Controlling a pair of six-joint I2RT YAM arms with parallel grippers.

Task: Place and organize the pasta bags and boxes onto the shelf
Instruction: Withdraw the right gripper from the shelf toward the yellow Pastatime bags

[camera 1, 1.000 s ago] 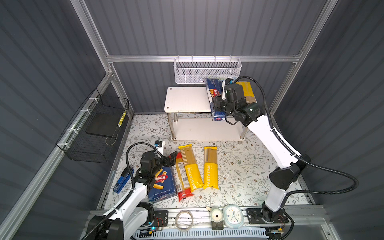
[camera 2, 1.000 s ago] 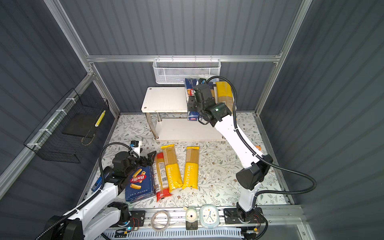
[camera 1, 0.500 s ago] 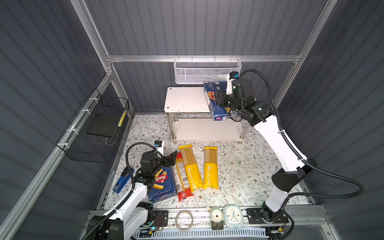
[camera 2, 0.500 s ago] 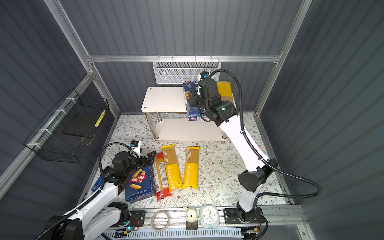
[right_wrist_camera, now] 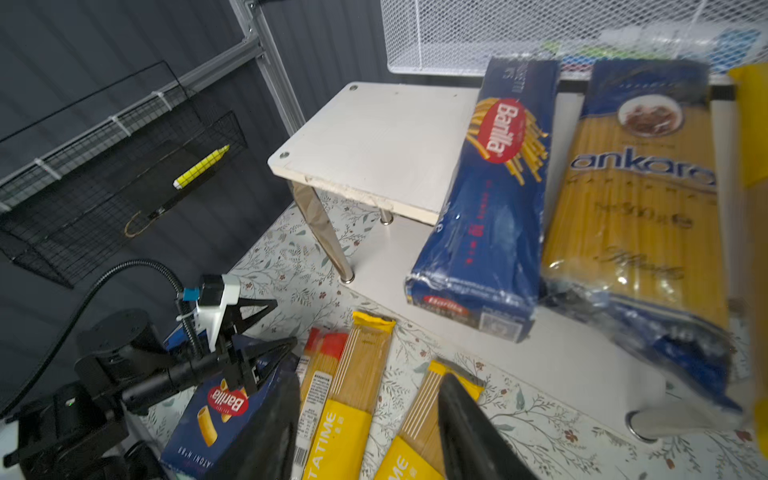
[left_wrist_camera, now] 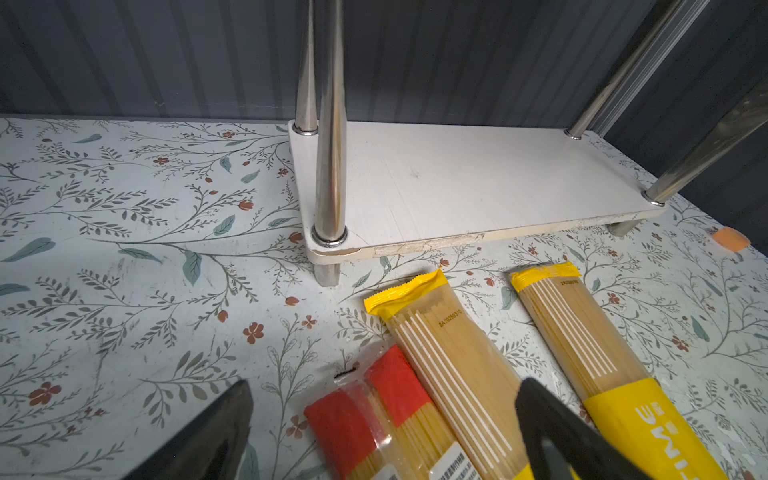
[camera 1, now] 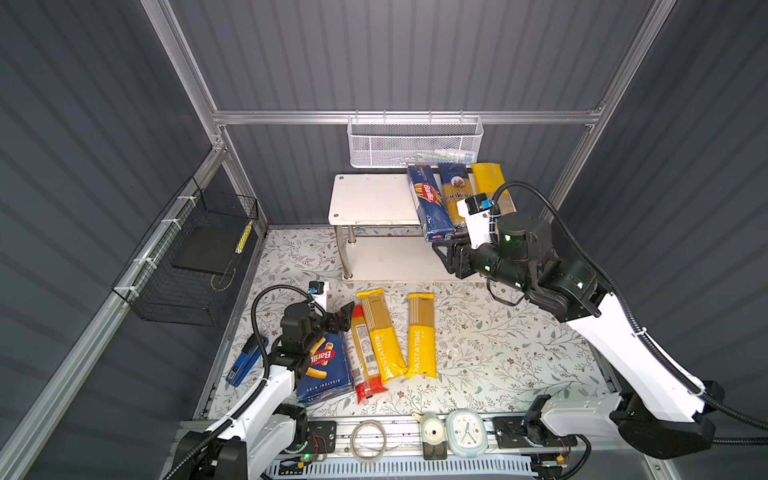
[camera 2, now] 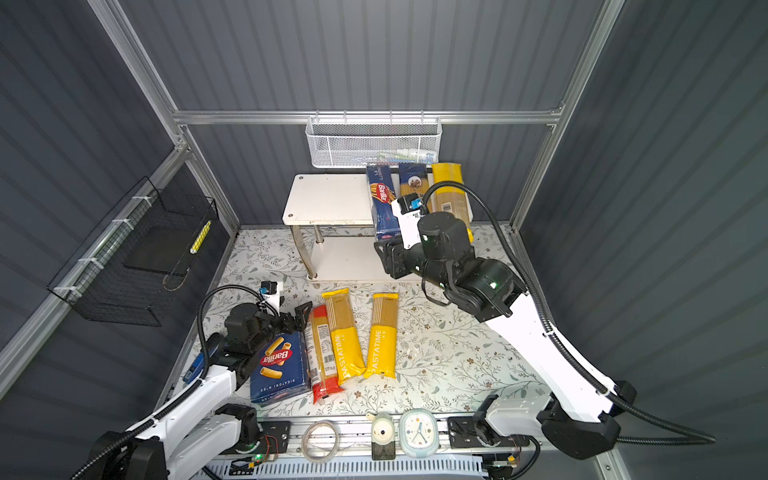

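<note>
Right gripper (right_wrist_camera: 370, 436) is hanging with fingers spread and empty, just in front of the white two-tier chrome-legged shelf (camera 1: 370, 199). On the top board, a long narrow dark-blue carton (camera 1: 430, 203) is lying skewed, overhanging the front edge beside a dark-blue clear bag (camera 1: 453, 187).

Recommended: push the carton end-on until it is sitting square, without disturbing that bag.

Left gripper (camera 1: 343, 318), likewise spread, is hovering above a red-ended clear bag (camera 1: 365, 361).

Legible:
- Carton: "Barilla"
- Bag: "ankara"
- Wide dark-blue box (camera 1: 324, 365): "Barilla", "RIGATONI"
- Yellow bags (camera 1: 382, 336): "PASTATIME"

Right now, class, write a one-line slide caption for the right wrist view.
Dark-blue Barilla carton and dark-blue ankara bag side by side on the white two-tier shelf; right tool open.
</note>
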